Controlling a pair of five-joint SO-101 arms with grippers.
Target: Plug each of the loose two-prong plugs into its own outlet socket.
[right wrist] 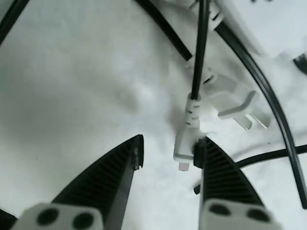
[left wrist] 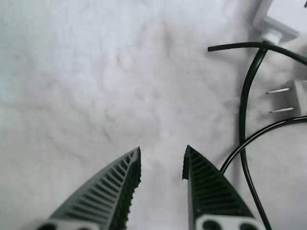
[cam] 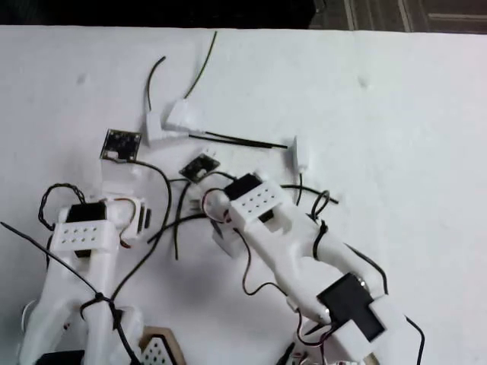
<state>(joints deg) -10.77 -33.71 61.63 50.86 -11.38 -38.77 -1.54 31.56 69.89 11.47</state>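
Right gripper point(right wrist: 170, 146): spread wide, white plug point(right wrist: 188, 139) between the fingers, touching one pad.
Left gripper point(left wrist: 162, 155): spread apart over bare table point(left wrist: 96, 72).
Two-prong plug point(left wrist: 292, 99): flat near the left gripper, beside black cable point(left wrist: 242, 120).
Socket blocks point(cam: 173, 122): high view, eleven o'clock of right arm point(cam: 262, 201).

a white plug point(cam: 295, 154) and its black cord point(cam: 236, 140) lie on the white table point(cam: 396, 114).
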